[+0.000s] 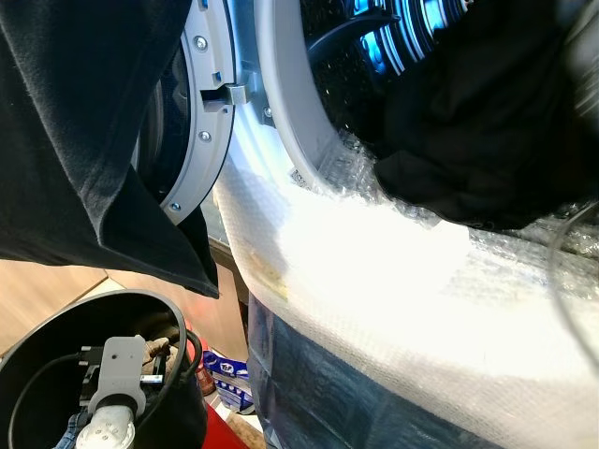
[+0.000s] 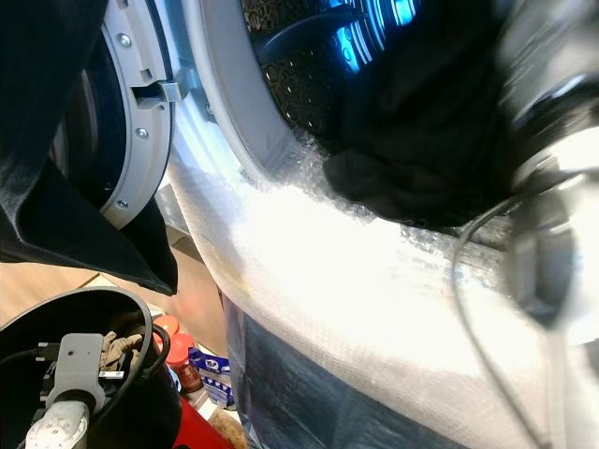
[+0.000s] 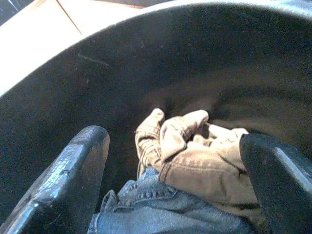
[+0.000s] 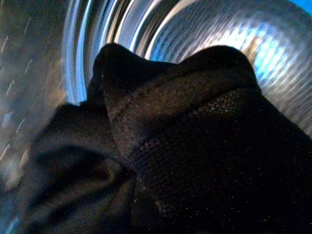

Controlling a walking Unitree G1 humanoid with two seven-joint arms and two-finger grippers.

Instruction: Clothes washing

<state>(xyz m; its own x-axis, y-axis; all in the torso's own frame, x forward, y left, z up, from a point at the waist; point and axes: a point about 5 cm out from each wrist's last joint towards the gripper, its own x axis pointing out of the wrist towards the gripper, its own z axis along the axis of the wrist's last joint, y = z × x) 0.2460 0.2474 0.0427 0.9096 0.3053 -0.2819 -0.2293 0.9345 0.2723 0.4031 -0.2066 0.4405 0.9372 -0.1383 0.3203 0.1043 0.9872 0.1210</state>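
The right arm is up at the washer's drum [image 1: 393, 42], pushing a black cloth [image 1: 487, 140] over the rim. The right wrist view shows black cloth bunched close against the camera with the shiny drum behind, so whether the right tool is apart or together cannot be told. The left tool [image 3: 170, 161] is wide apart, low inside the black bin [image 1: 56, 337], over a tan cloth [image 3: 204, 161] and jeans [image 3: 161, 214]. One cloth is going in. Two more wait in the bin.
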